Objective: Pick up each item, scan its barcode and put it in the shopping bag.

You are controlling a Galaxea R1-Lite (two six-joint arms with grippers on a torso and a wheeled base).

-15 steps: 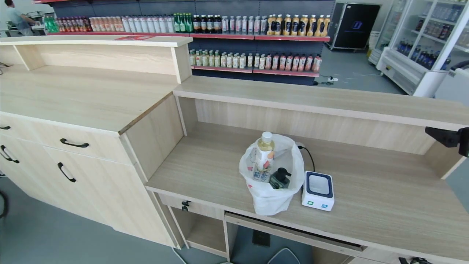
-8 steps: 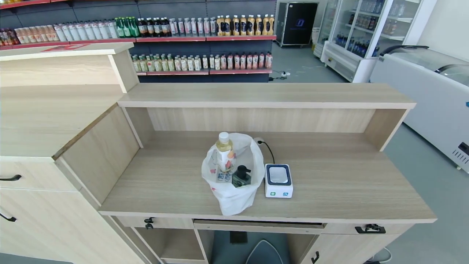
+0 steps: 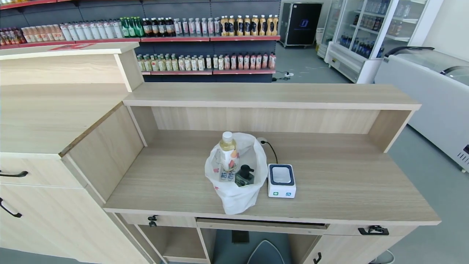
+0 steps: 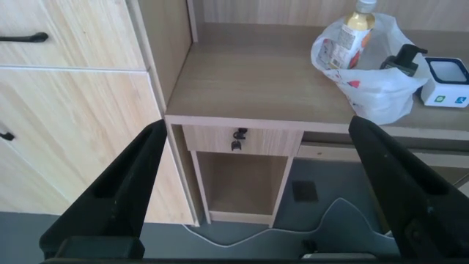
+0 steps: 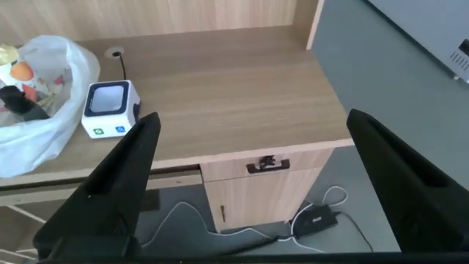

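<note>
Our head view has swung and now faces the desk (image 3: 348, 190) squarely; the things have not moved. The shopping bag (image 3: 236, 194) stands just beside the scanner (image 3: 281, 180), holding the bottle (image 3: 228, 154) and a dark pump dispenser (image 3: 244, 175). The left pincer (image 4: 258, 128) and right pincer (image 5: 253, 116) gape wide, empty, so we judge the packing finished

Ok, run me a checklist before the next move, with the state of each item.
1. Left gripper open, holding nothing: ok.
2. Right gripper open, holding nothing: ok.
3. Tea bottle standing in the shopping bag: ok.
4. Dark pump bottle inside the bag: ok.
5. Scanner beside the bag, window facing up: ok.
6. Both barcodes scanned: cannot tell.
</note>
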